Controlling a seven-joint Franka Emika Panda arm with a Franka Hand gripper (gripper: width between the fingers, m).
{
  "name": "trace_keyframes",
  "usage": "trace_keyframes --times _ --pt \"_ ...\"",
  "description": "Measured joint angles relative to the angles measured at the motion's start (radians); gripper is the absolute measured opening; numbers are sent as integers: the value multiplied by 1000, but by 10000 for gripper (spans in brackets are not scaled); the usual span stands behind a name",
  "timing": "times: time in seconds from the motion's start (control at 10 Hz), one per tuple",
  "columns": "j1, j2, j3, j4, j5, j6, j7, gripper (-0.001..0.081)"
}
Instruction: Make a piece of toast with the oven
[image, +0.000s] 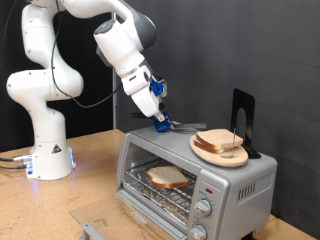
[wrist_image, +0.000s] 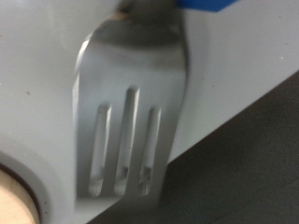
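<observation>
The hand (image: 160, 121) sits low over the oven (image: 195, 170) roof, at its end toward the exterior view's left, its gripper opening over a metal spatula (image: 185, 125) that lies flat along the top. Toward the exterior view's right the roof is crowded — a plate (image: 205, 150) stacked with bread slices (image: 220, 141) and, just behind it, a black upright stand (image: 243, 112). Between hand and plate only a narrow strip of bare metal shows (the spatula fills most of it). Above the plate the air is open. The oven door (image: 158, 207) hangs down, so the mouth is open from the front, a piece of toast (image: 167, 177) lying on the rack inside. The table (image: 90, 185) on the exterior view's left of the oven is open up to the robot's base (image: 48, 160).
</observation>
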Motion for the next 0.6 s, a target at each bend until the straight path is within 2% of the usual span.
trace_keyframes --times 0.1,0.2,0.4,0.6 --pt "-2 6 0 0 0 4 0 681" --pt "-4 8 0 0 0 5 0 786" --pt "-4 7 -11 2 1 2 0 808" --pt "-5 -8 -54 8 4 -33 -4 808"
